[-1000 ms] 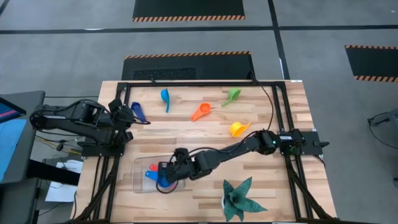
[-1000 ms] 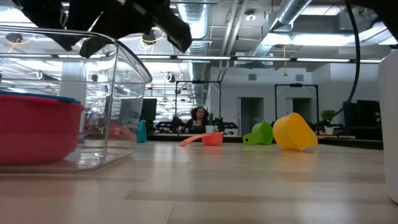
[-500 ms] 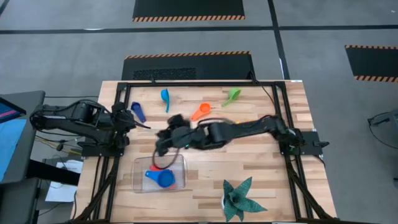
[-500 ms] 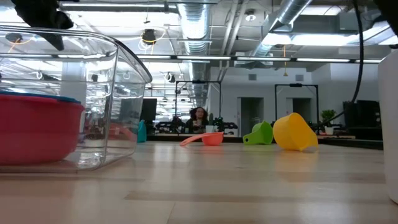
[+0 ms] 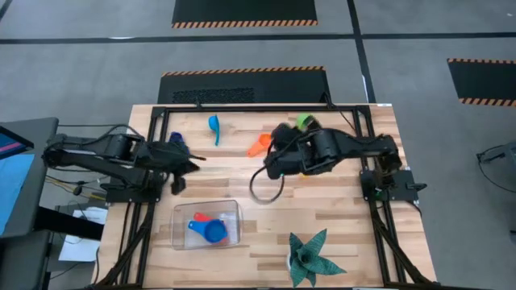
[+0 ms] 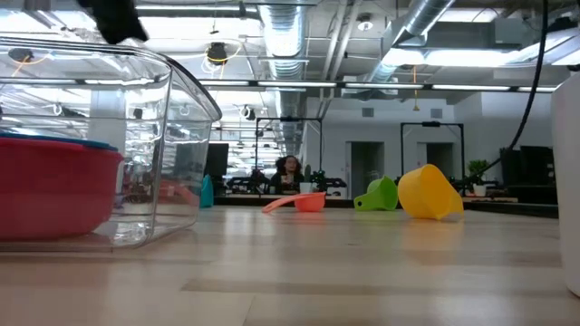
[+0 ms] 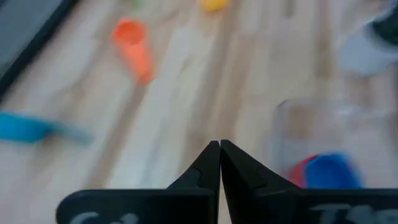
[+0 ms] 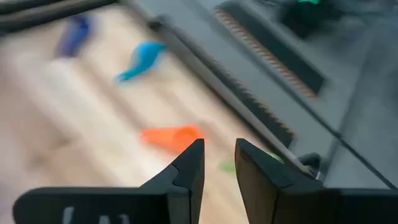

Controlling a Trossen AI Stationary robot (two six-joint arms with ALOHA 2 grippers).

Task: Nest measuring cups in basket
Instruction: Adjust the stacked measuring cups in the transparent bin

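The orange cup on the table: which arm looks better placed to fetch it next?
Probably the right. Its gripper hangs just beside the orange cup, empty and slightly open, while the left gripper sits farther off, closed.

You see a red cup [image 5: 199, 217] and a blue cup [image 5: 212, 232] in the clear basket [image 5: 181, 239] — orange [image 5: 260, 144], green [image 5: 303, 122], light blue [image 5: 214, 125] ones on pale striped wood [image 5: 339, 217].

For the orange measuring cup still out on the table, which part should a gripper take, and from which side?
Probably the short flat handle, from above. In the low view the orange cup sits on its base, tilted a little, with the handle sloping down to the table, free of the green cup beside it. Fingers closing across that handle get two flat faces; the tilted round bowl would likely slip. The right gripper hangs nearest.
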